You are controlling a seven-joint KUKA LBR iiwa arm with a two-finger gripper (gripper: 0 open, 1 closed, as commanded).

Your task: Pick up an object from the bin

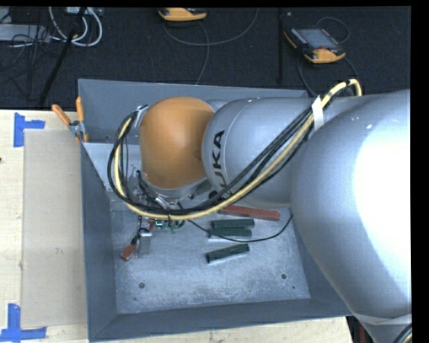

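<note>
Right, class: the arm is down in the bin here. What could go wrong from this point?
1. The tool sits low beside a small reddish-brown piece close to the bin's left wall; it could knock the piece aside or scrape the wall instead of lifting it.
2. A thin black cable loop hangs near the upper dark green bar; it might snag and drag that bar when the arm rises.

I'm looking down on a dark, speckled floor [134, 60] along the top. White cables [84, 27] lie tangled at its left. An orange-and-black device [181, 12] sits at the top edge, and a second device [315, 45] lies further right.
</note>
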